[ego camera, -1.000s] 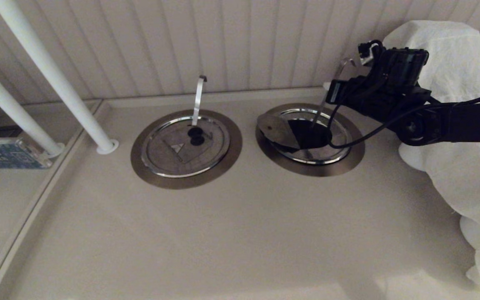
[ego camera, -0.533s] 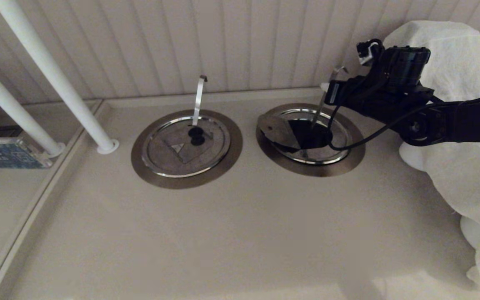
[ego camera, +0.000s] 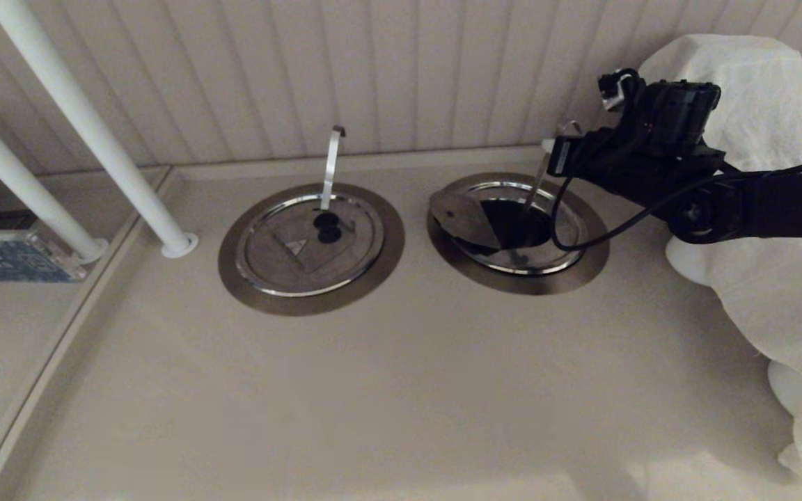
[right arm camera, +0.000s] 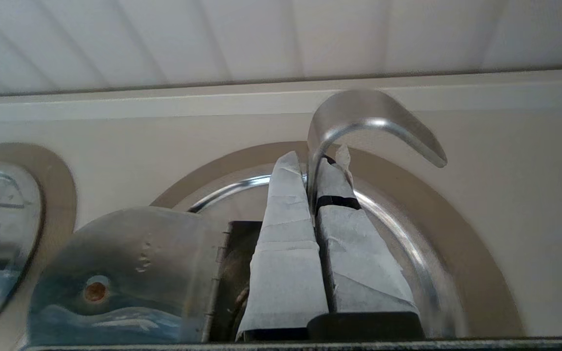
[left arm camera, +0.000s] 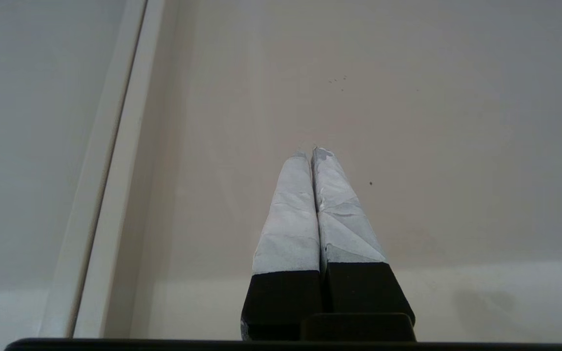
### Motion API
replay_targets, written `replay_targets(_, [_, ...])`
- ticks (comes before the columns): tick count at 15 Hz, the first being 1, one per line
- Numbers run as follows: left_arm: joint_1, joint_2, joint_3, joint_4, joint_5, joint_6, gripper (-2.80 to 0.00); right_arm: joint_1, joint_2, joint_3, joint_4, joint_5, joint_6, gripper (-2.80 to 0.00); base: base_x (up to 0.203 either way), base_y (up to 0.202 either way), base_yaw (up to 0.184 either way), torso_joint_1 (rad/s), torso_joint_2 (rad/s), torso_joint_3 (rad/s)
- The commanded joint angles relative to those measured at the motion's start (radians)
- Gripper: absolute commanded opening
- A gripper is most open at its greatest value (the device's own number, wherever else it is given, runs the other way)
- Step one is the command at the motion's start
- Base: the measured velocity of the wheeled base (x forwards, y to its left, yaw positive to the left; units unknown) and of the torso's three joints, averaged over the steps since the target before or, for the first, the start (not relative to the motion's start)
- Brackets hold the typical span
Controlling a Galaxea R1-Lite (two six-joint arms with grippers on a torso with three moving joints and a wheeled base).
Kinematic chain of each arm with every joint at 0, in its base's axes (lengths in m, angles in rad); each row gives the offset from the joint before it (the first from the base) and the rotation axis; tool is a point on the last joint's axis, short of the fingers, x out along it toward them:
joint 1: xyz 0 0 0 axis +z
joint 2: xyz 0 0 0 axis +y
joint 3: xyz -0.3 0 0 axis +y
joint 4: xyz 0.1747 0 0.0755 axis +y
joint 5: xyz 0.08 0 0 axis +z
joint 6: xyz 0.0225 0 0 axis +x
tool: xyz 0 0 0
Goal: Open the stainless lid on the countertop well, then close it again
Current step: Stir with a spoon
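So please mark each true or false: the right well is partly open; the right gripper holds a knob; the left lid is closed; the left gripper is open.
1. The right well is partly open. True: its hinged flap is lifted.
2. The right gripper holds a knob. False: it is shut on the steel strip.
3. The left lid is closed. True.
4. The left gripper is open. False: it is shut, holding nothing, over the countertop.

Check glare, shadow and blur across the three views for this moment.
Head view: dim, polished rim of the stainless lid glints, the countertop well is black inside. Right wrist view: bright highlight on the hooked steel strip, right gripper sharp. Left wrist view: even light, left gripper in focus.
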Motion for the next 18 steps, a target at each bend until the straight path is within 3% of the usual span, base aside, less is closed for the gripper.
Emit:
replay_targets(1, [0.0,0.0,0.0,0.0,0.001,0.0,-2.8,0.016,0.01,0.005,-0.013,0.0,0.007,-2.8,0.0,0.0,0.0,0.0,0.0,0.0])
replay_targets(8, [0.0,0.0,0.0,0.0,0.001,0.0,-2.8,0.046,-0.051,0.057,-0.034,0.014,0.052,-2.8,0.0,0.0,0.0,0.0,0.0,0.0])
replay_targets(18, [0.0,0.0,0.0,0.0,0.001,0.0,-2.8,-0.014,-0.015,0.046,-0.033,0.023,-0.041,-2.8,0.0,0.0,0.0,0.0,0.0,0.0])
